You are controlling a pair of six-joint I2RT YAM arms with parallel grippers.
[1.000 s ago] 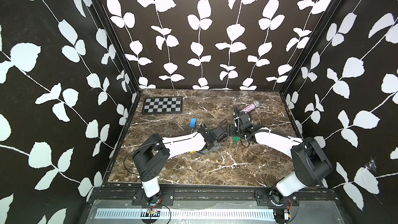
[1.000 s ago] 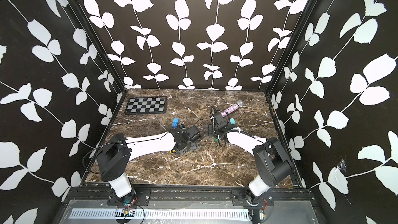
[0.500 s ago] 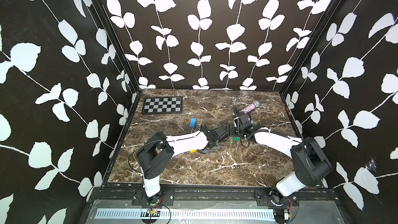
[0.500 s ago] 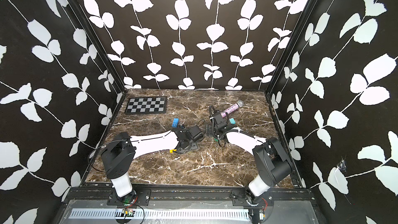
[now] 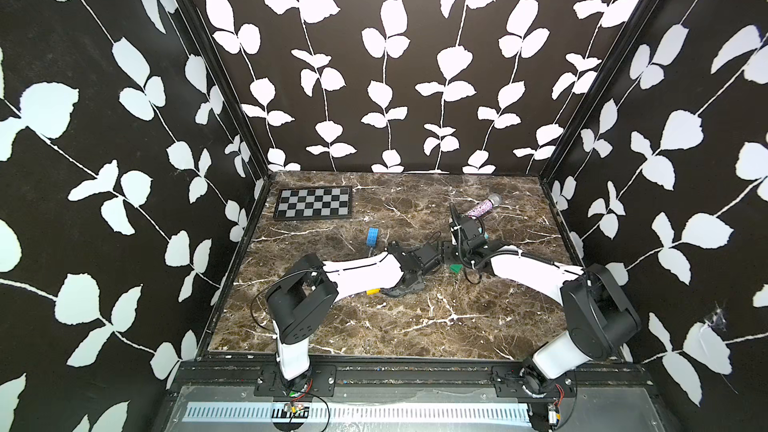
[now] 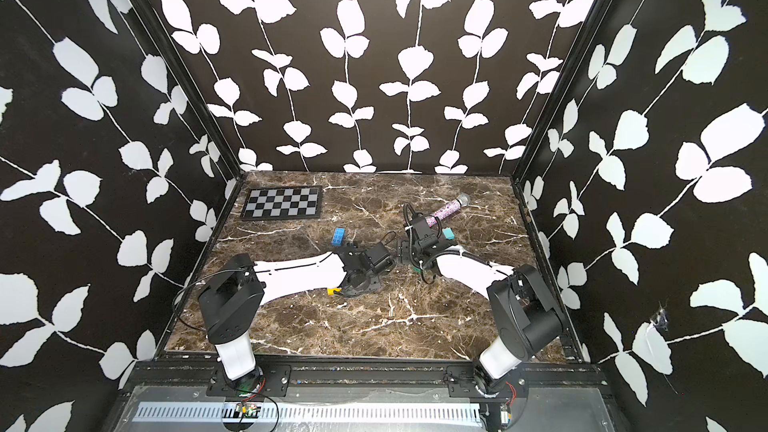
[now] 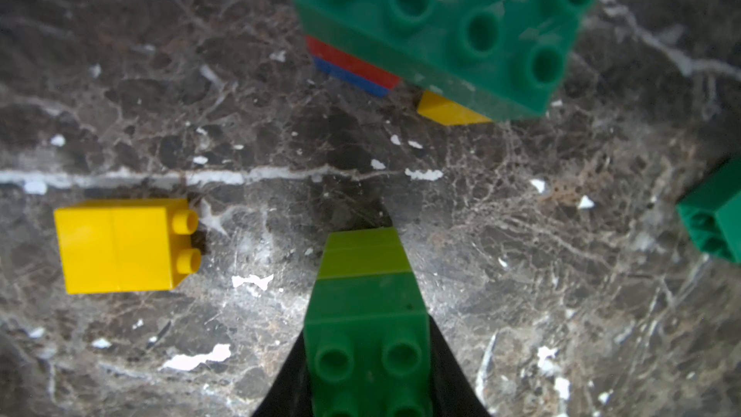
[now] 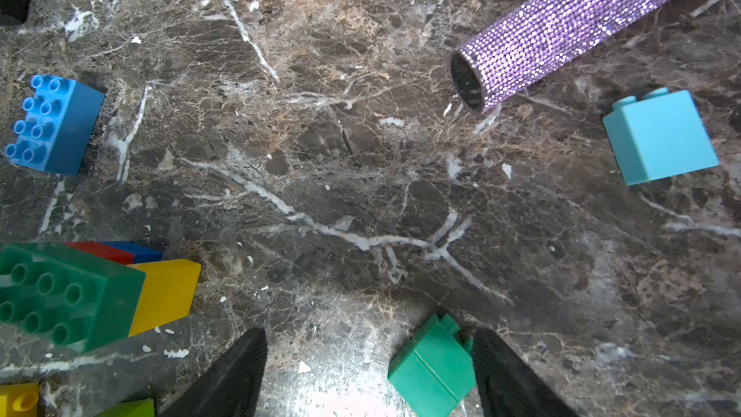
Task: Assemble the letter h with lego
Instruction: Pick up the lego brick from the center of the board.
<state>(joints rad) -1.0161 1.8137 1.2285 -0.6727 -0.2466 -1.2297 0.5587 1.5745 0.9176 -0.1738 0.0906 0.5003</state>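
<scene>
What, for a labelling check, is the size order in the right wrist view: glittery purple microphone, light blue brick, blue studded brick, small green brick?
1. glittery purple microphone
2. light blue brick and blue studded brick, alike
3. small green brick, nearest the camera, so unsure

No lettering, label, brand mark or number is legible anywhere: the lego bricks (image 7: 441, 26), marble table (image 5: 415, 326), chequered board (image 5: 313, 202) and leaf-patterned walls (image 5: 374, 76) all carry none.

glossy plastic green-and-lime brick stack (image 7: 361, 266) in the left gripper (image 7: 367, 334); polished marble-look surface (image 8: 361, 154); glittery microphone (image 8: 581, 14) beyond the right gripper (image 8: 369, 351).
</scene>
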